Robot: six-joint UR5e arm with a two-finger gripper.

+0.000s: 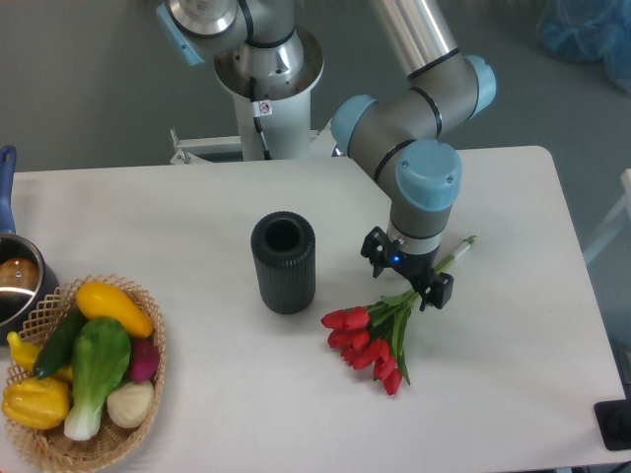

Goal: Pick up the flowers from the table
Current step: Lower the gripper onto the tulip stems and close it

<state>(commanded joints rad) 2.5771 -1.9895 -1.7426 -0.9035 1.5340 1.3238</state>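
Observation:
The flowers (367, 340), red tulips with green leaves and pale stems, lie on the white table (177, 207) right of centre. Their heads point to the lower left. The stems run up to the right, and the stem tip shows beyond the wrist. My gripper (406, 270) hangs over the stems just past the leaves. It is open, with one black finger on each side of the stems. The wrist hides the middle of the stems, but the fingers are above them and do not touch them.
A dark ribbed vase (284, 262) stands upright just left of the flowers. A wicker basket (156, 335) of vegetables sits at the front left, with a pot (14, 281) behind it. The robot base (266, 89) is at the back edge.

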